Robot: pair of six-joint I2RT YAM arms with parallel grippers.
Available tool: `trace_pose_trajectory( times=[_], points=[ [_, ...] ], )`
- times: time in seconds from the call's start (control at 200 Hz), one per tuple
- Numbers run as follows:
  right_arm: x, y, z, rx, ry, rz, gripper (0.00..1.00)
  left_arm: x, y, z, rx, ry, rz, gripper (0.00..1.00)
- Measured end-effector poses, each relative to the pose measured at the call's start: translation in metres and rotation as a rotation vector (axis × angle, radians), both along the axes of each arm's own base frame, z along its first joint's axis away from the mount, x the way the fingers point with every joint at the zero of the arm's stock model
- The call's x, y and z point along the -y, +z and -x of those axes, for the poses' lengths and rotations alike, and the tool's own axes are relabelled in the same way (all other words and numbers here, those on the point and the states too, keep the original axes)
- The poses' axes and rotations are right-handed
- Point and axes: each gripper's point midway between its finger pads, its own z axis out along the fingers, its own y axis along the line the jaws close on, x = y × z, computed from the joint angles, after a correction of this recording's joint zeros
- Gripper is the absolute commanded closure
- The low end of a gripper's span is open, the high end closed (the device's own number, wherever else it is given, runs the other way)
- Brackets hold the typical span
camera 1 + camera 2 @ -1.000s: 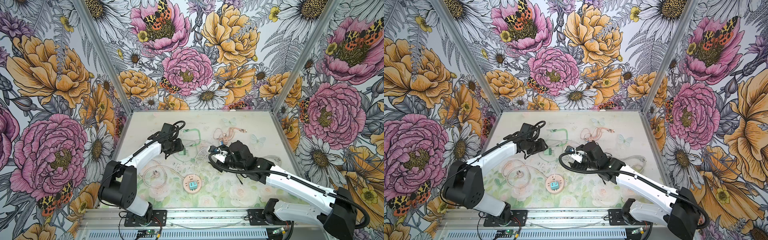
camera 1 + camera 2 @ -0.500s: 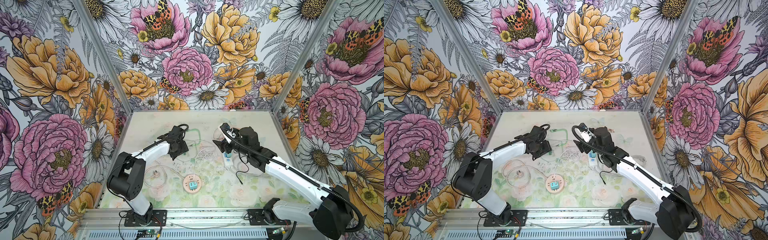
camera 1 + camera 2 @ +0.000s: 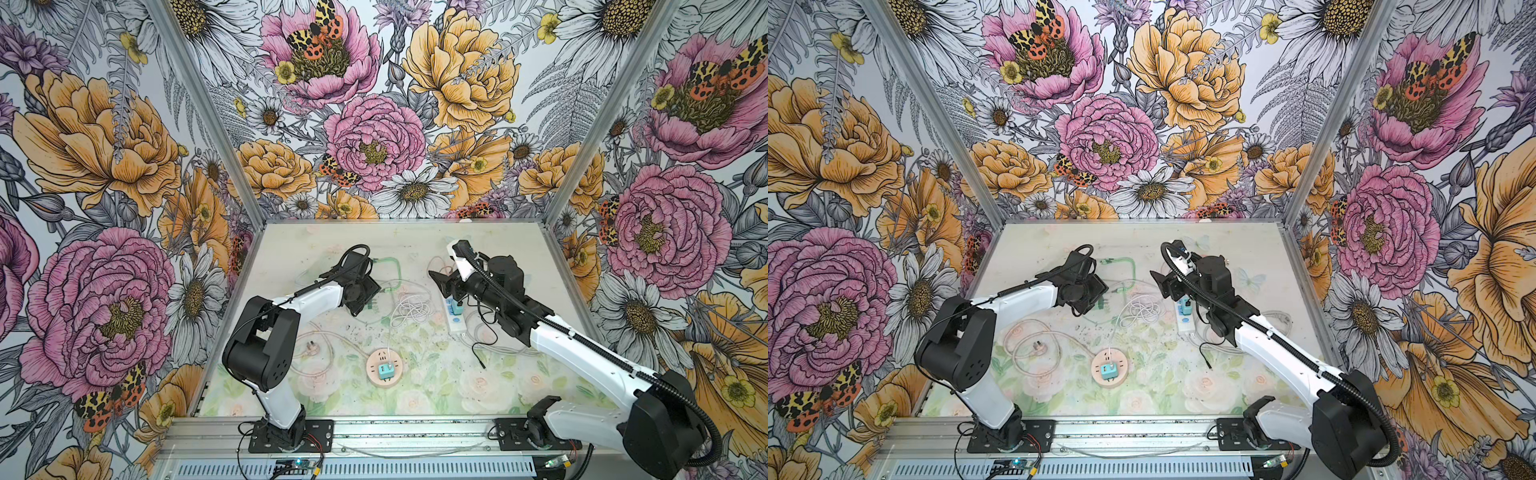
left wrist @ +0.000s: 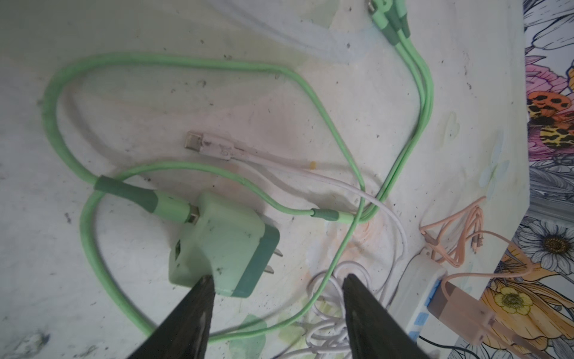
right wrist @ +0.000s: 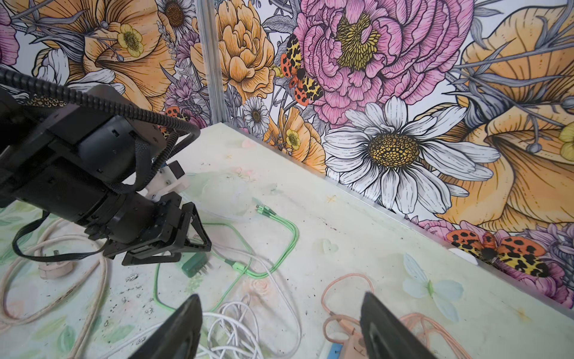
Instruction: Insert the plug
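Note:
A green plug [image 4: 223, 245] with two prongs lies flat on the table, with its green cable [image 4: 217, 65] looped around it. My left gripper [image 4: 279, 298] hovers just over it, open; one fingertip [image 4: 203, 289] overlaps the plug's corner and nothing sits between the fingers. In both top views this gripper [image 3: 363, 301] covers most of the plug [image 3: 1100, 305]. The white power strip [image 3: 455, 322] lies to the right with a plug [image 3: 456, 308] seated in it. My right gripper [image 5: 284, 326] hangs open above that strip [image 3: 1185, 322], holding nothing.
A tangle of white cable [image 3: 411, 311] lies between the arms and runs to a round pink socket [image 3: 384, 368] holding a teal charger. A pink plug [image 3: 309, 348] with looped cord lies front left. Peach cables [image 5: 344, 286] and a thin black lead [image 3: 478, 349] lie near the strip.
The right arm has swung back and to the right, uncovering the power strip. The left gripper has opened wider and shifted slightly right over the green plug.

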Motion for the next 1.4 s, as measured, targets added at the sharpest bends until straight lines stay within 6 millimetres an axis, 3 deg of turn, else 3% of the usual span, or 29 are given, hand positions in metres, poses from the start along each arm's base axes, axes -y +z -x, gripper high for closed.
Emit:
trace_pose_trajectory(
  times=[0.315, 0.651, 0.871, 1.101, 1.286, 1.401],
  points=[
    [-0.002, 0.004, -0.003, 0.015, -0.005, -0.033, 0.2, 0.0, 0.001, -0.024, -0.028, 0.058, 0.036, 0.34],
    [-0.002, -0.006, -0.001, 0.003, 0.001, -0.034, 0.2, 0.001, -0.002, -0.006, -0.093, -0.001, -0.019, 0.36],
    [-0.007, -0.013, -0.002, -0.026, 0.016, -0.048, 0.2, 0.009, 0.026, -0.01, -0.065, -0.091, -0.077, 0.35],
    [-0.009, -0.014, -0.001, -0.043, 0.024, -0.066, 0.21, 0.008, 0.026, -0.008, -0.074, -0.09, -0.078, 0.34],
    [-0.01, -0.011, -0.001, -0.034, 0.031, -0.086, 0.21, 0.012, 0.026, -0.019, -0.064, -0.105, -0.084, 0.37],
    [-0.011, -0.01, 0.0, -0.033, 0.035, -0.1, 0.21, 0.011, 0.02, -0.031, -0.06, -0.129, -0.104, 0.47]
  ],
)
